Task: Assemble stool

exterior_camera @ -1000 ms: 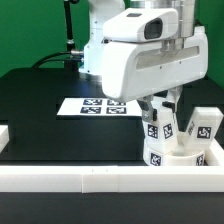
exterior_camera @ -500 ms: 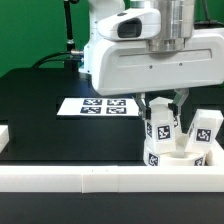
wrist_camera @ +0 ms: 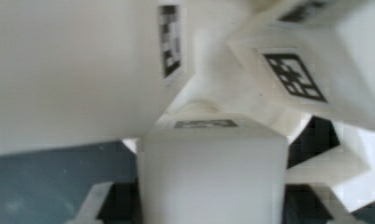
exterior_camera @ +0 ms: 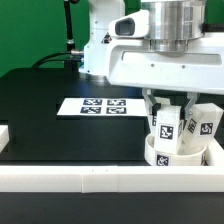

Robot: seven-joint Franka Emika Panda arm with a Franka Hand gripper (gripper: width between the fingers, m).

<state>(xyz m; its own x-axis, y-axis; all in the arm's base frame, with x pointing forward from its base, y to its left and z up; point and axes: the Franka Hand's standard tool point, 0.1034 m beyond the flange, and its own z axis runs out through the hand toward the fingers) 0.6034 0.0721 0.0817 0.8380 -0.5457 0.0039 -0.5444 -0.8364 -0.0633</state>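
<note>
The round white seat (exterior_camera: 176,156) lies at the exterior view's right, against the front rail. A white tagged leg (exterior_camera: 166,127) stands upright on it. My gripper (exterior_camera: 167,110) comes down from above, shut on this leg, with one finger on each side. In the wrist view the held leg (wrist_camera: 205,165) fills the middle between my fingers (wrist_camera: 106,203), and the gripper (wrist_camera: 205,205) closes round it. A second tagged leg (exterior_camera: 207,123) stands just to the right, and also shows in the wrist view (wrist_camera: 287,70). A third leg is visible at the left in the wrist view.
The marker board (exterior_camera: 98,105) lies flat on the black table behind and to the left of the seat. A long white border rail (exterior_camera: 90,178) runs along the front edge, with a short white wall (exterior_camera: 4,140) at the left. The arm's large white body hangs over the seat.
The arm and wrist have shifted toward the exterior view's right and the wrist has turned. The held leg moved slightly right with it, still upright on the seat.
</note>
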